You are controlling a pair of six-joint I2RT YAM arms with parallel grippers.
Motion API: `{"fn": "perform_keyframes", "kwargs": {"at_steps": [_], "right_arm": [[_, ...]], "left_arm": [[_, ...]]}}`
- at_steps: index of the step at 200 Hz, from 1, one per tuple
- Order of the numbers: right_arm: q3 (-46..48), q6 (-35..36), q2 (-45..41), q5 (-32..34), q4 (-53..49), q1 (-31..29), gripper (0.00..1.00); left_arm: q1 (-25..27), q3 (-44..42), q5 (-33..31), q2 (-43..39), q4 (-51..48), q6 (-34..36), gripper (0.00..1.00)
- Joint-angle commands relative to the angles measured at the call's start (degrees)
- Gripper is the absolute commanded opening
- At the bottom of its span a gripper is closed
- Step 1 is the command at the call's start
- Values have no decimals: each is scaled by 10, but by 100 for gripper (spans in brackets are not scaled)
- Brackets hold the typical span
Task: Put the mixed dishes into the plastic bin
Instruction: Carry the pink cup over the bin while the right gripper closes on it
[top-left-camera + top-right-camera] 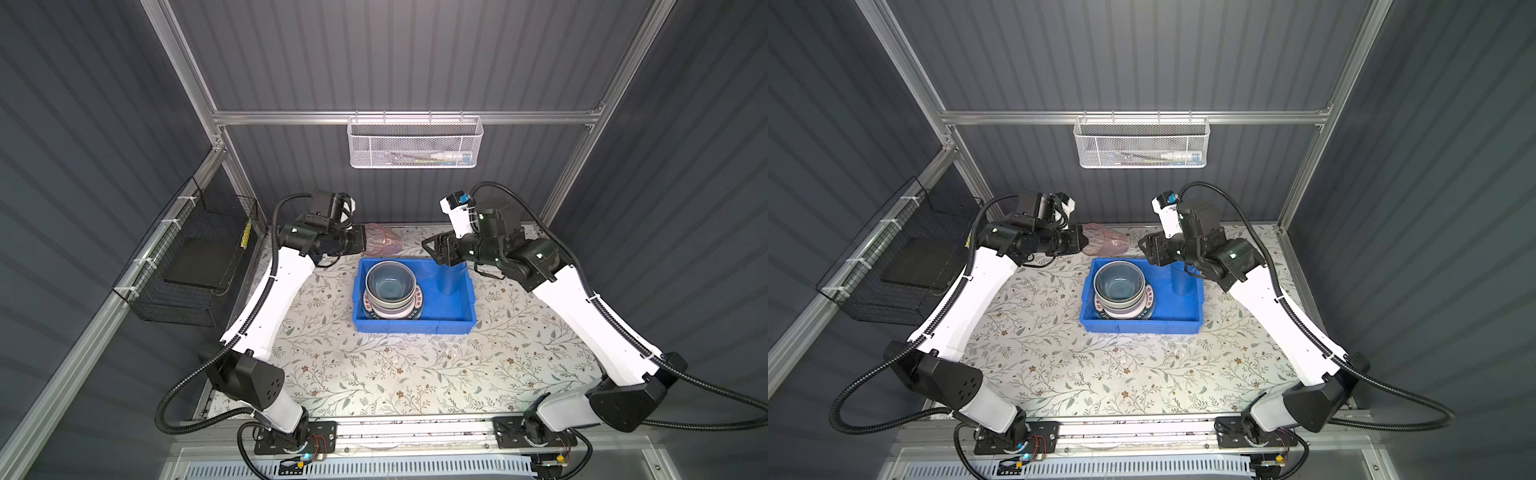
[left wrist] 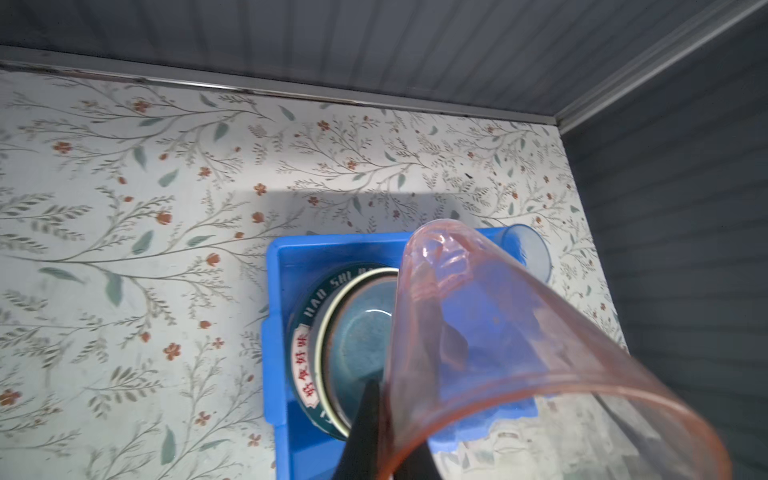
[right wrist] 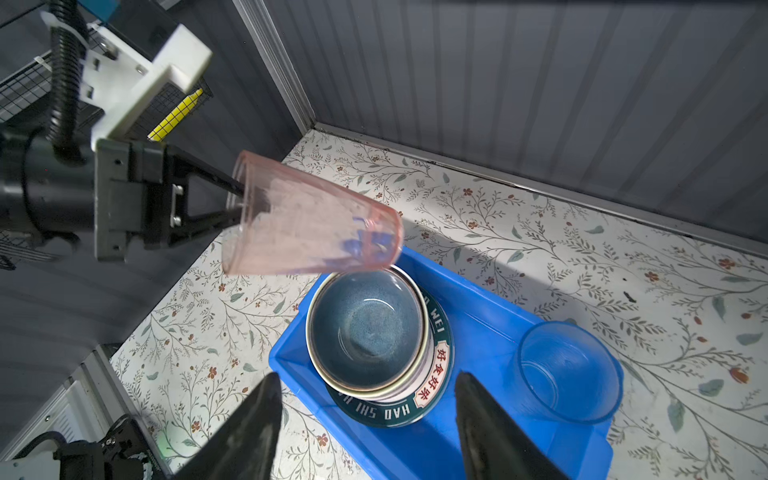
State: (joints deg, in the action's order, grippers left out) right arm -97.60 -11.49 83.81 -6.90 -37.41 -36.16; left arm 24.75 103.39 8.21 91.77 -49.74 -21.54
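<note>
Pink translucent plastic, entry one: the pink tumbler (image 1: 381,245) is hanging in the air at about eleven o'clock from the blue plastic bin (image 1: 415,328), seemingly just short of its far-left corner. The left gripper (image 3: 243,205) is pinching the tumbler's wall at the rim, one finger inside the mouth and one outside, jaws closed hard on it.

Handling note, as a judgement: the step in hand is bringing this tumbler to the right gripper for a hand-over. A good placement after that is calling for turning the wrist until the base is pointing down. The cup should then be travelling toward the bare floor at about five o'clock inside the bin, with release only once the base is resting flat. Such a thin rim pinch is likely letting the cup swing, so slow motion is looking wise.

Appearance: the tumbler is lying nearly horizontal, its base tipping slightly toward the bin. Its walls are smooth and tapering, clear enough that blue is showing through.

Entry two: a blue glazed bowl (image 1: 390,284) is nesting on paler bowls at the bin's nine o'clock side, all sitting on a dark lettered-rim plate (image 3: 436,374).

Entry three: a blue tumbler (image 3: 567,372) is standing upright at about two o'clock inside the bin, near its far-right corner.

Entry four: the right gripper (image 1: 431,252) is hovering well above that blue tumbler, jaws standing apart, holding nothing. The incoming cup is coming to it for the hand-over.
</note>
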Motion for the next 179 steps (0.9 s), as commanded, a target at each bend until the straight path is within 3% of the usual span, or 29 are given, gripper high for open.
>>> {"fn": "perform_keyframes", "kwargs": {"at_steps": [1, 82, 144, 179], "right_arm": [[-28, 5, 10, 6, -13, -16, 66], [-62, 18, 48, 71, -42, -43, 61], [-134, 25, 118, 189, -101, -69, 54], [-156, 10, 145, 216, -119, -72, 46]], "left_arm": [[33, -1, 9, -10, 41, -24, 1], [122, 35, -118, 17, 23, -42, 1], [149, 80, -184, 36, -11, -30, 1], [156, 84, -208, 35, -26, -18, 1]]}}
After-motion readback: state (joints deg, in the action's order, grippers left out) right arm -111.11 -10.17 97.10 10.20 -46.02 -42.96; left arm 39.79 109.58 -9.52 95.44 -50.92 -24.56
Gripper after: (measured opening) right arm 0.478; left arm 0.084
